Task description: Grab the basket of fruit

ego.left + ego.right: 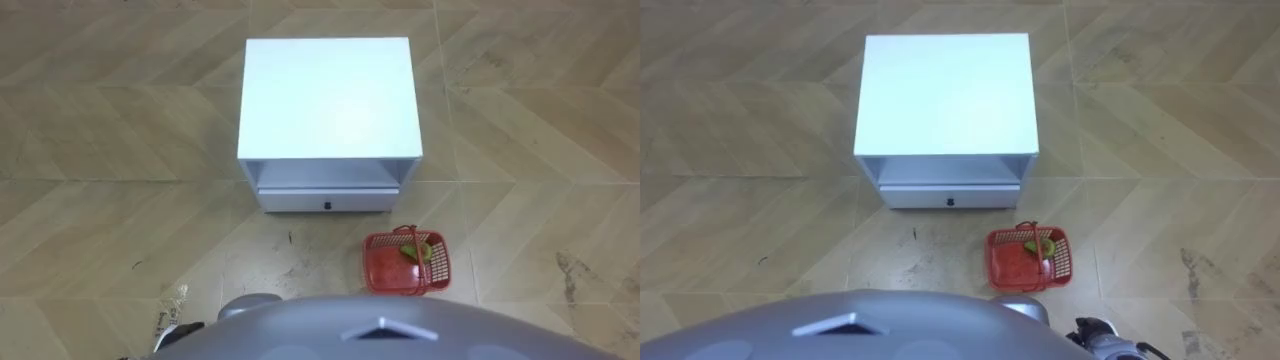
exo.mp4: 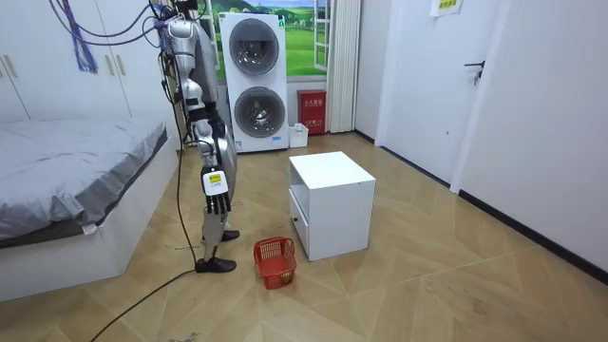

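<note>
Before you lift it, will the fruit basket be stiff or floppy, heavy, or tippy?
The fruit basket looks like plastic mesh, so probably stiff and light. Its green fruit lies at one side, so it may tilt when lifted.

Bright, even indoor light fills the room. The white nightstand (image 1: pixel 325 95) glares almost featureless on top in the eye views; its open shelf sits shaded. Soft, faint shadows edge the nightstand and the red fruit basket (image 1: pixel 405 265) on the wooden floor (image 1: pixel 100 230). Right of the nightstand in the room view, the floor shines dully.
</note>
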### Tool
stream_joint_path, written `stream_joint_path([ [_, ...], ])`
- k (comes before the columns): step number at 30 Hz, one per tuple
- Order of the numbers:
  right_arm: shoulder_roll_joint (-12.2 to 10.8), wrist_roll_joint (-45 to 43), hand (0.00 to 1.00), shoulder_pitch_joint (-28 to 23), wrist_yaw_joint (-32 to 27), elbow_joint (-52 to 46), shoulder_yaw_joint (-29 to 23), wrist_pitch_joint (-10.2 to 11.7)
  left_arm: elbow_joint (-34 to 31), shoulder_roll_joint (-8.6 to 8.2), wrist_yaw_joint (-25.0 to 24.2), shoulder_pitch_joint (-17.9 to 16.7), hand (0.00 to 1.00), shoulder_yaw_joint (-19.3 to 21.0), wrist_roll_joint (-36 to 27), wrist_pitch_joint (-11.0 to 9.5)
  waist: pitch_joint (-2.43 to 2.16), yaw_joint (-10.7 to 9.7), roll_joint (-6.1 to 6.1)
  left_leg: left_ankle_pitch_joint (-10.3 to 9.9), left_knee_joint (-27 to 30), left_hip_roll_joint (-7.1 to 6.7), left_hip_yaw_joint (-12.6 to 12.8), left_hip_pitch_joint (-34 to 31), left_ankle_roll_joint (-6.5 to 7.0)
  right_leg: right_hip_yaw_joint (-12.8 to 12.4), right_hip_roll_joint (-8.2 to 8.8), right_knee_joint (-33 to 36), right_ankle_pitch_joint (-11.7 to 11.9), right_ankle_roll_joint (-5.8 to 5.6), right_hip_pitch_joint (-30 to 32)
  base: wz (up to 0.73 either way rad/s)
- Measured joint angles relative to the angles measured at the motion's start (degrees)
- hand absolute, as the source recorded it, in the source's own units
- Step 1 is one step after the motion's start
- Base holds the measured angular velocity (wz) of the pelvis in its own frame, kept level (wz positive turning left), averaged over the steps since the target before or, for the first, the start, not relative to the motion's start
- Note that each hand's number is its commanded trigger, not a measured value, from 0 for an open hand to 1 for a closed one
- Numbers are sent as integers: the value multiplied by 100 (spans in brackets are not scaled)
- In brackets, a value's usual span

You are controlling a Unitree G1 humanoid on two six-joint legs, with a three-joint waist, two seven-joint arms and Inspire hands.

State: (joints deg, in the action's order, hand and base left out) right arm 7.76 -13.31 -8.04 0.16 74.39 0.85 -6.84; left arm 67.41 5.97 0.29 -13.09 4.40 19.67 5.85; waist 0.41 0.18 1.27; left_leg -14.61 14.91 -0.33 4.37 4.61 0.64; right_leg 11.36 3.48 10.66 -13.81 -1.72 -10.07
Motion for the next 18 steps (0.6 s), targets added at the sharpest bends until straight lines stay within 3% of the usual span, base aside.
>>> stream_joint_path([
  [10,8,9,0,49,-17,68,9,-20,-5,-1,-82,-19,0,2,-458,5,0,30,-1,-5,48,-1,-36,-47,5,33,1,-2,0,0,14,1],
  [18,15,181,0,36,-95,94,2,-22,-12,4,-82,-95,0,1,-387,21,-1,23,-1,-6,65,-8,-45,-40,7,30,3,-4,-1,0,-6,0],
])
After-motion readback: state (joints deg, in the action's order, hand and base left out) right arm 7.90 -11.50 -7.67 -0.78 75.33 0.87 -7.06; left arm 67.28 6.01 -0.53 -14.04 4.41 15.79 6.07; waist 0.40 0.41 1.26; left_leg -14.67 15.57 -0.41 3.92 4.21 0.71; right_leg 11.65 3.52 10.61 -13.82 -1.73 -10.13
